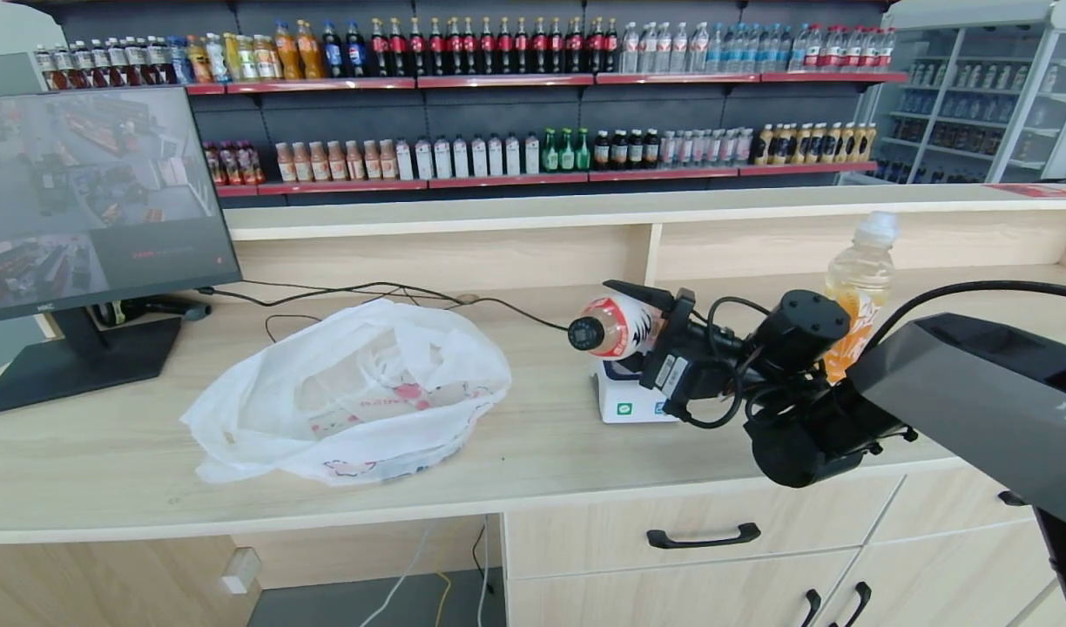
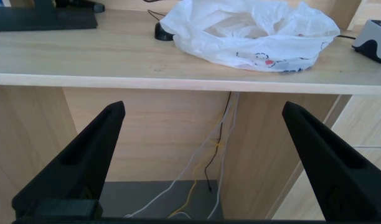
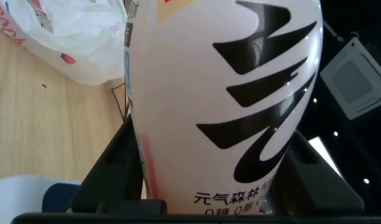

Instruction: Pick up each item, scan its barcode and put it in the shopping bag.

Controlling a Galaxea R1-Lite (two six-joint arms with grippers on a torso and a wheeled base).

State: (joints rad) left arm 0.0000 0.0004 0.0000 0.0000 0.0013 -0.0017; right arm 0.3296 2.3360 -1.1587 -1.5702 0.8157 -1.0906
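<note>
Two pincers show: the right pincer (image 1: 633, 331) is clamped on a white, black-striped bottle (image 1: 604, 329), held on its side with the dark cap pointing left, just above the white scanner (image 1: 624, 399) right of the head view's centre. The left pincer (image 2: 203, 109) has its jaws wide apart, low before the front edge of the table (image 1: 106, 470). The white bag (image 1: 350, 401) lies open at centre left of the table, a monitor (image 1: 89, 200) stands at upper left, and an orange bottle (image 1: 860, 279) stands upright at right, behind the arm.
</note>
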